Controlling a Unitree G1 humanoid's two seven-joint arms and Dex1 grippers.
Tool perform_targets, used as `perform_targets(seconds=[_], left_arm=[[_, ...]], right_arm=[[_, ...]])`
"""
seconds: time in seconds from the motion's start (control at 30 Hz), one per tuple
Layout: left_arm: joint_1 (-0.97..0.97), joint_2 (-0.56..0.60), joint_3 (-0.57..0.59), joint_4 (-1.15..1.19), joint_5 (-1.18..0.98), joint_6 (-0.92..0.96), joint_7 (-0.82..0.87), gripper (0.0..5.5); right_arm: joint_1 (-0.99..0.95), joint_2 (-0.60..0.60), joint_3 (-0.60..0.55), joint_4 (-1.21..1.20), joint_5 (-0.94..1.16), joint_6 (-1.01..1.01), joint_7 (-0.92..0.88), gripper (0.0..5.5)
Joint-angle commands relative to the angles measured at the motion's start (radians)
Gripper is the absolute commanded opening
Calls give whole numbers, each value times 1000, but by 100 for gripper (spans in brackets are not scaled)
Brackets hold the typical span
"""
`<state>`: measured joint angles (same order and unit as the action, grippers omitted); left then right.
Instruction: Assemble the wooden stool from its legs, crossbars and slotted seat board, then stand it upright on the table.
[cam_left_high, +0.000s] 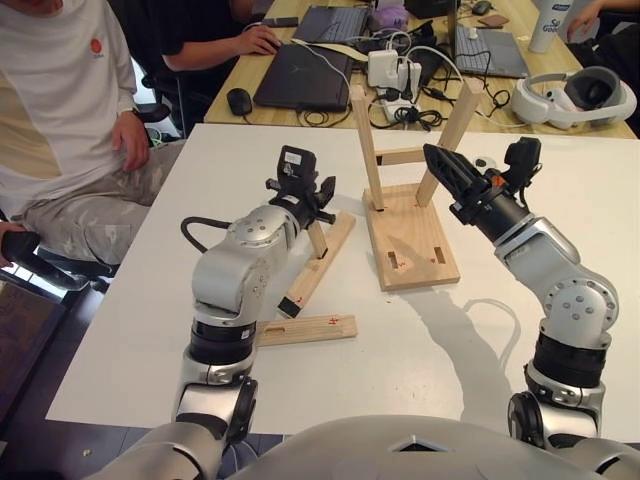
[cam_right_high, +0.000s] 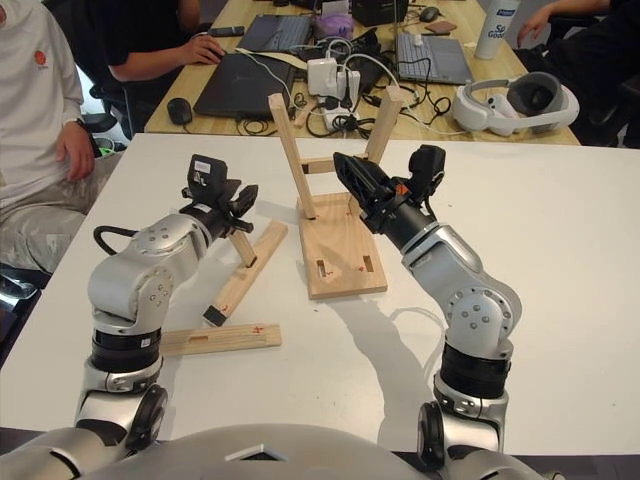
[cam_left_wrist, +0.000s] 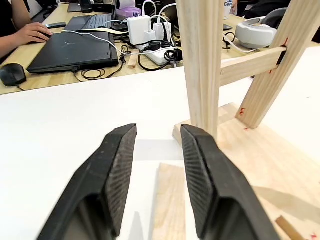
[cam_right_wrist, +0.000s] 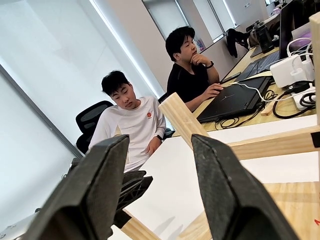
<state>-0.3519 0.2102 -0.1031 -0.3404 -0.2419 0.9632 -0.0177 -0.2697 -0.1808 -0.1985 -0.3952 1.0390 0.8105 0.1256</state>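
Note:
The slotted seat board (cam_left_high: 412, 245) lies flat on the white table. Two legs (cam_left_high: 366, 145) joined by a crossbar (cam_left_high: 400, 155) stand up from its far end. A second leg (cam_left_high: 322, 262) lies to its left with a short crossbar (cam_right_high: 243, 248) sticking up from it, and another wooden bar (cam_left_high: 308, 330) lies nearer me. My left gripper (cam_left_high: 300, 190) hovers open above the lying leg, its fingers (cam_left_wrist: 117, 175) empty, facing the upright left leg (cam_left_wrist: 200, 60). My right gripper (cam_left_high: 445, 170) is open and empty beside the upright right leg, with the crossbar (cam_right_wrist: 280, 142) just beyond its fingers (cam_right_wrist: 225, 190).
A wooden desk behind the table holds laptops (cam_left_high: 300, 75), a power strip with cables (cam_left_high: 395, 75) and a headset (cam_left_high: 575, 95). A person sits at the table's left edge (cam_left_high: 60, 120). The shadow of my right arm and its cable (cam_left_high: 495, 310) lies on the table.

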Motion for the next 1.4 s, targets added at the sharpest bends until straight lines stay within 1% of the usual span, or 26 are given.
perform_targets(seconds=[0.03, 0.2, 0.3, 0.4, 0.5, 0.57, 0.63, 0.7, 0.73, 0.8, 0.87, 0.93, 0.97, 1.0, 1.03, 1.17, 1.27, 1.4], left_arm=[[71, -13, 8, 96, 16, 49, -1, 162], [4, -62, 77, 51, -1, -5, 0, 162], [-20, -46, 79, 88, 22, -39, -13, 162], [-36, 16, 69, 204, 81, -106, -35, 162], [-68, 116, 20, 394, 193, -234, -57, 162], [-100, 163, 14, 495, 243, -305, -66, 162], [-133, 190, 46, 515, 259, -342, -67, 162], [-156, 212, 97, 475, 257, -345, -64, 162], [-164, 222, 133, 428, 243, -319, -66, 162], [-162, 215, 219, 250, 160, -161, -100, 162], [-114, 201, 265, 32, 50, 49, -157, 190], [-51, 207, 260, -168, -81, 334, -233, 220], [-30, 186, 270, -241, -134, 487, -264, 237], [-9, 172, 276, -285, -184, 585, -286, 237], [30, 164, 273, -319, -229, 633, -293, 237], [184, 190, 218, -394, -360, 651, -261, 237], [205, 182, 195, -404, -427, 651, -199, 237], [177, 152, 165, -354, -463, 651, -105, 237]], right_arm=[[-11, -11, -1, 1, 13, 6, -1, 232], [-3, -2, 4, -7, 11, 1, -7, 232], [-5, 1, 6, -6, 9, 0, -7, 232], [-9, 3, 10, -2, 8, 0, -4, 232], [-15, 3, 15, 3, 6, 1, 0, 232], [-19, 1, 18, 5, 7, 3, 3, 232], [-21, -5, 17, 4, 11, 6, 4, 232], [-18, -11, 12, -3, 17, 9, 0, 232], [-15, -13, 10, -8, 22, 12, -2, 232], [-3, -17, 7, -25, 31, 17, -13, 232], [15, -16, 3, -47, 42, 20, -31, 232], [36, -16, 0, -71, 51, 20, -52, 232], [50, -15, -2, -85, 55, 18, -63, 232], [65, -13, -5, -99, 57, 13, -75, 232], [76, -10, -5, -109, 57, 8, -83, 232], [99, 12, 9, -134, 53, -4, -123, 232], [117, 32, 25, -156, 50, -13, -148, 232], [129, 53, 41, -170, 39, -32, -172, 232]])
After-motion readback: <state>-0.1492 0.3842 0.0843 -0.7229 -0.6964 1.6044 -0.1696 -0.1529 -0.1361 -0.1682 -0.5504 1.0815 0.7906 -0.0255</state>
